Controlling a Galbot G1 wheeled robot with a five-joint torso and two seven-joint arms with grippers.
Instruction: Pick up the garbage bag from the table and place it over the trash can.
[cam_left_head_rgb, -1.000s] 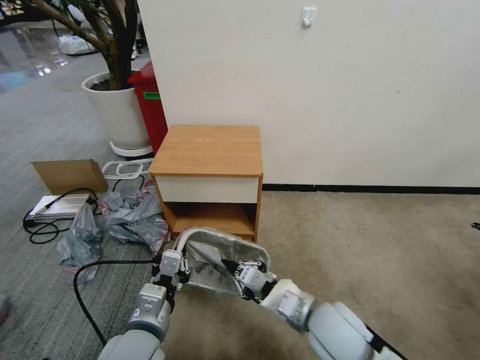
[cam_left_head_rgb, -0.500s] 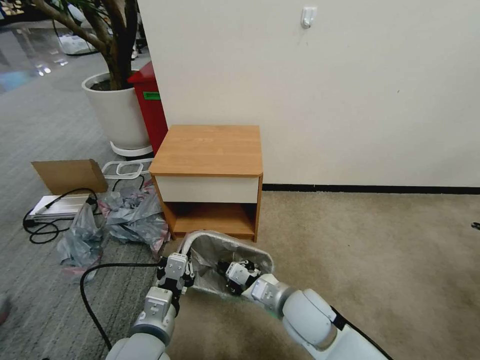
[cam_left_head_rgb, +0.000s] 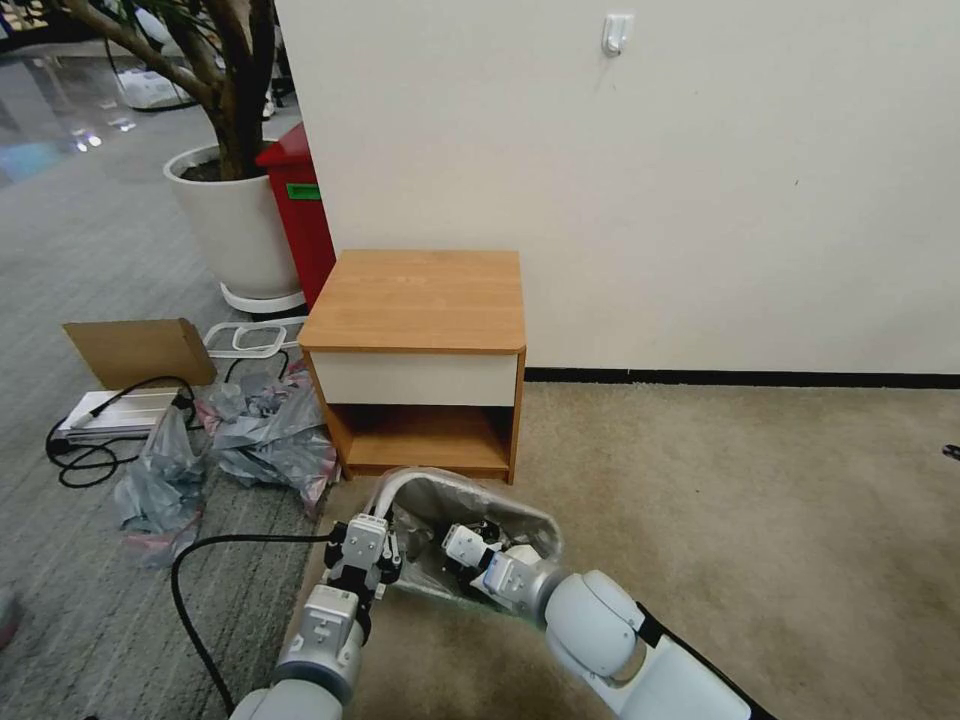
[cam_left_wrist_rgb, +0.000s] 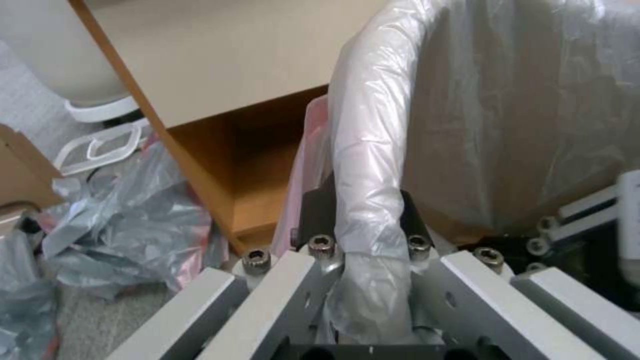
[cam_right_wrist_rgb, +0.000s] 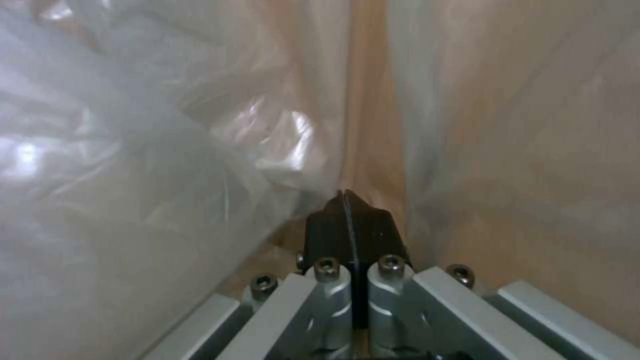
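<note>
Silver-grey arms, blk cable, hex screws

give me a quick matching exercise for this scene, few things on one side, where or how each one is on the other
Things:
1. left gripper
2. right gripper
3. garbage bag
4. table

States:
A. stands against the wall with a bare top
B. shut, down inside the lined bin
C. clamped on the bin's bag-covered rim
D. draped over the trash can

Pairs: 1-C, 2-B, 3-D, 4-A
</note>
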